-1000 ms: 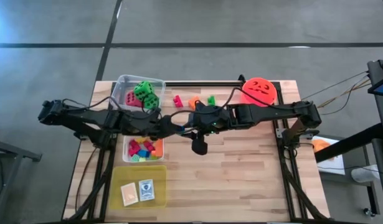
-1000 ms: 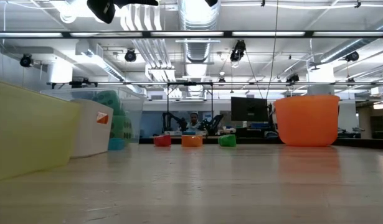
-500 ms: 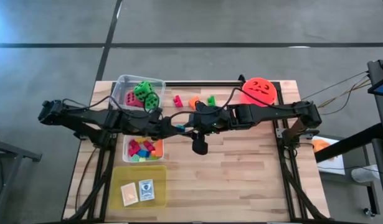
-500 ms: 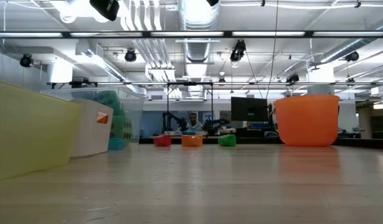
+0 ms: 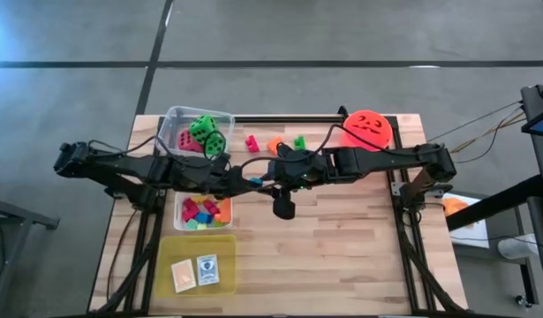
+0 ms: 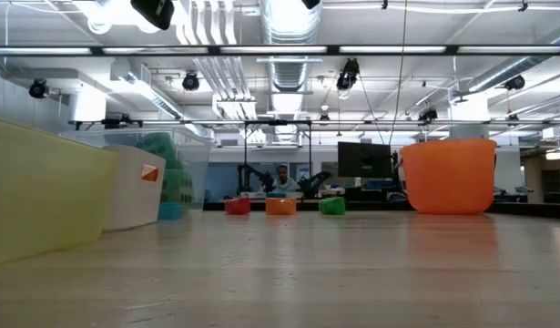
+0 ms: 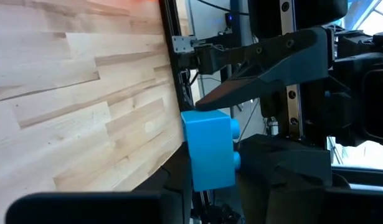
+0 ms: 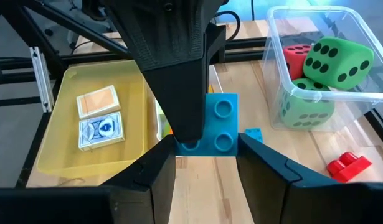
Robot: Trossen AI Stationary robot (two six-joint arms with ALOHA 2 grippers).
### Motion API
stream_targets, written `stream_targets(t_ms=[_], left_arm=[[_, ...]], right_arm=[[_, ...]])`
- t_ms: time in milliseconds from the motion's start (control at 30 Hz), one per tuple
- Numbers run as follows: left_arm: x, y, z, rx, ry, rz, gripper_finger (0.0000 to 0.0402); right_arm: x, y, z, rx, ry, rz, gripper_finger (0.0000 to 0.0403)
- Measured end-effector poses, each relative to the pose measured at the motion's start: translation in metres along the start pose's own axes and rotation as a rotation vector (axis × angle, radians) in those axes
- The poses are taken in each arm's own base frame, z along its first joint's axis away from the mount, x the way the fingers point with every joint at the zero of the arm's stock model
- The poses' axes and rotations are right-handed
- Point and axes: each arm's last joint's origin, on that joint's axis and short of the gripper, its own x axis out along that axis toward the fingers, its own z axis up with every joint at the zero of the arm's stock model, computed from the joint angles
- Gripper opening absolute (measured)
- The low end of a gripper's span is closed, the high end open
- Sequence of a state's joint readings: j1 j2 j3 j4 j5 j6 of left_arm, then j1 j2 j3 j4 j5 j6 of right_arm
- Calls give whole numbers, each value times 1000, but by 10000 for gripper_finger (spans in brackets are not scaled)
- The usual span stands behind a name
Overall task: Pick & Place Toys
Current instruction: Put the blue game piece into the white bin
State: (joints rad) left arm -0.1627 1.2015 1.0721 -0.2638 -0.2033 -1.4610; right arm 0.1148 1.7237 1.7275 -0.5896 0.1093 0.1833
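Item, pale planked wooden worktop (image 5: 342,256), seen from above, listed left to right. Clear plastic tub (image 5: 175,124) at the far left corner, holding green dice (image 5: 206,132) with black dots and a red one partly hidden beneath. Second tub, white (image 5: 179,209), nearer, filled with small bright blocks (image 5: 200,212), part-covered by the left arm. Yellow translucent tray (image 5: 225,269) nearest, with two flat cards (image 5: 195,272). Left gripper (image 5: 250,179) and right gripper (image 5: 266,178) meet mid-worktop above the surface, both sets of jaws closed on one blue studded block (image 8: 217,124), a small brick shape; the handover point is mostly masked by dark arm housings. Loose pink (image 5: 252,142), orange (image 5: 275,144) and green (image 5: 299,141) blocks lie along the far edge. Red-orange bucket (image 5: 368,129) with black face at the far right.
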Motion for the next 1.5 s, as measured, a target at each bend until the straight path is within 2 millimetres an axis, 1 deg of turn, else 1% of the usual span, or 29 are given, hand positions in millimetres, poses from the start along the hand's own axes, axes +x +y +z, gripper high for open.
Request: stream_targets(t_ms=[67,133,300,467,633,700,800,933,1000,1100,1233,1367,1500], left_arm=[[0,0,0,10,1,-1,78],[0,-1,0,23,1,-7,78],[-1,0,0,50,10,3,78],[-2,7,0,77,21,67,78],[-8,14,0,99,34,147,78],[-13,17,1,106,38,181,78],[-24,26,2,123,52,280,78],[-37,45,2,113,74,496,78],[-43,56,-1,105,105,631,78],[-47,70,-8,108,153,810,78],[-52,80,-13,129,169,978,78],[-50,85,-17,142,187,1052,78],[-40,95,-23,138,190,1067,78]], right_arm=[[0,0,0,0,-1,1,158],[0,0,1,1,-7,9,178],[5,1,-2,-1,12,29,251],[7,2,-2,28,15,34,315],[6,1,-3,64,26,30,352],[7,1,-4,79,33,28,359],[6,1,-5,90,44,24,361],[6,0,-8,91,77,13,362],[6,0,-9,90,83,12,362],[6,0,-9,90,84,11,362],[6,-1,-9,88,78,-18,362],[6,-2,-10,88,80,-26,362],[7,-2,-11,84,85,-28,362]])
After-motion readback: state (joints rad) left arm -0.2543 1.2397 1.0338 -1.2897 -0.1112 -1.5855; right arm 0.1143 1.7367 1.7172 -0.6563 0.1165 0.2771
